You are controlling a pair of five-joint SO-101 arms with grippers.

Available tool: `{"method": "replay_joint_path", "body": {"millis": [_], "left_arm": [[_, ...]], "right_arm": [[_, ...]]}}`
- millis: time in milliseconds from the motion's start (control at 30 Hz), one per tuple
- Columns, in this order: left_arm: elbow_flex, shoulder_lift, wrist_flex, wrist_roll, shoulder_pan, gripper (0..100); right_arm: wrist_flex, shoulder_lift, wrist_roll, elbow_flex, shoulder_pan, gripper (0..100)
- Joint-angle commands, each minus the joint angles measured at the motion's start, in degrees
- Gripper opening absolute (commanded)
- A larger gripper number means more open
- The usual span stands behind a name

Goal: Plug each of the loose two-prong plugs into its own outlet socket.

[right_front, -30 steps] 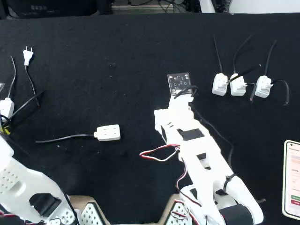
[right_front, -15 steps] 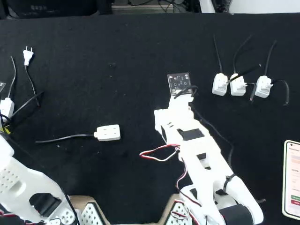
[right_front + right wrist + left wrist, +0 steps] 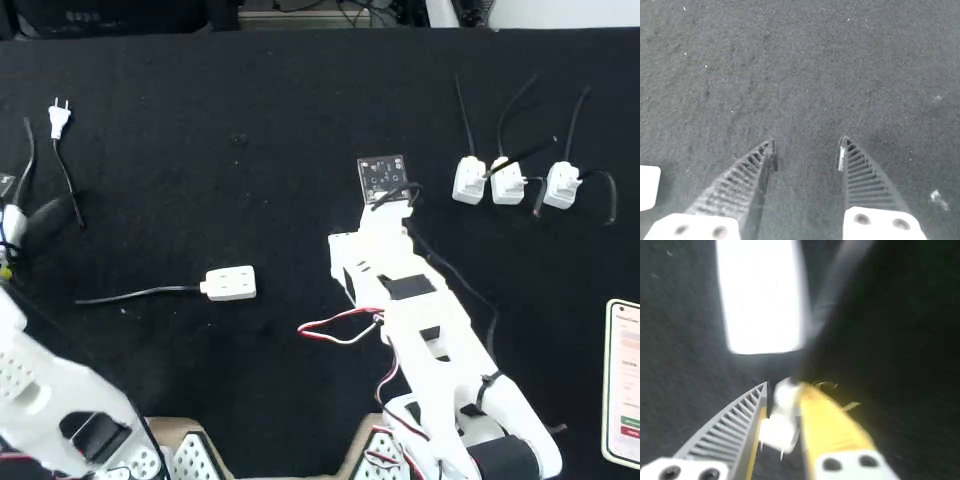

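Now, left end effector [image 3: 782, 388] pinching plug [image 3: 776, 427]

Phone [image 3: 623, 380] on black tablecloth [image 3: 250, 100]

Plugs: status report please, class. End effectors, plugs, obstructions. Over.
Left end effector shut on plug, socket close by. Right end effector open over bare cloth. Loose plug far left, its cord beside the left end effector.

White plug [image 3: 779, 422] gripped far left, socket [image 3: 232, 284] mid-table
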Motion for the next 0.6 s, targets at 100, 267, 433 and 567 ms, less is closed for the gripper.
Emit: {"method": "replay_joint_path", "body": {"millis": [100, 267, 433, 567], "left_arm": [[-6.4, 0.4, 11.9, 0.2, -1.0, 3], [-14.1, -2.4, 27.9, 0.4, 0.9, 3], [-15.3, -9.8, 38.3, 0.4, 2.7, 3], [-14.6, -16.5, 45.9, 0.5, 4.9, 3]], "right_arm": [[-1.1, -1.7, -0.3, -2.3, -0.9, 18.8], [-1.1, -1.7, -0.3, -2.3, -0.9, 18.8], [-1.1, -1.7, -0.3, -2.3, -0.9, 18.8], [-1.1, -1.8, -0.3, -2.3, -0.9, 18.8]]}}
